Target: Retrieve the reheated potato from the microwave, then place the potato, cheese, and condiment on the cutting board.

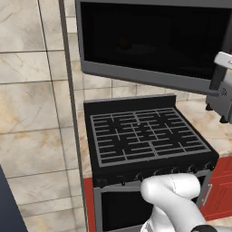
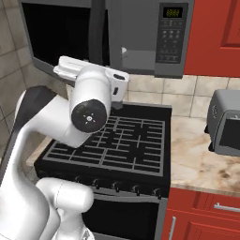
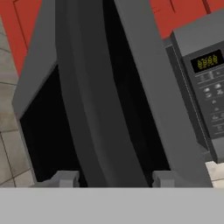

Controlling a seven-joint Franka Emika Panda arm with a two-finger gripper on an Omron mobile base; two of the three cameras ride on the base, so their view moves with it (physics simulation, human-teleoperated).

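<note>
The microwave (image 2: pixel 171 42) hangs above the stove, dark grey with a lit keypad. Its door (image 1: pixel 149 76) stands swung partly out. Through the dark glass I make out a dim roundish brown lump, probably the potato (image 1: pixel 124 44). My gripper (image 3: pixel 114 179) is up at the door's free edge (image 3: pixel 100 109), open. The door's handle runs between the two fingertips (image 3: pixel 65 178), which straddle it. In the left base view the hand (image 1: pixel 220 77) sits at the door's lower right corner. The cheese, the condiment and the cutting board are out of view.
A black stove (image 1: pixel 145 136) with grates lies directly below the microwave. A grey toaster oven (image 2: pixel 227 124) stands on the beige counter (image 2: pixel 197 159) to the right. Red cabinets (image 2: pixel 213 33) flank the microwave, and a tiled wall (image 1: pixel 31 113) rises on the left.
</note>
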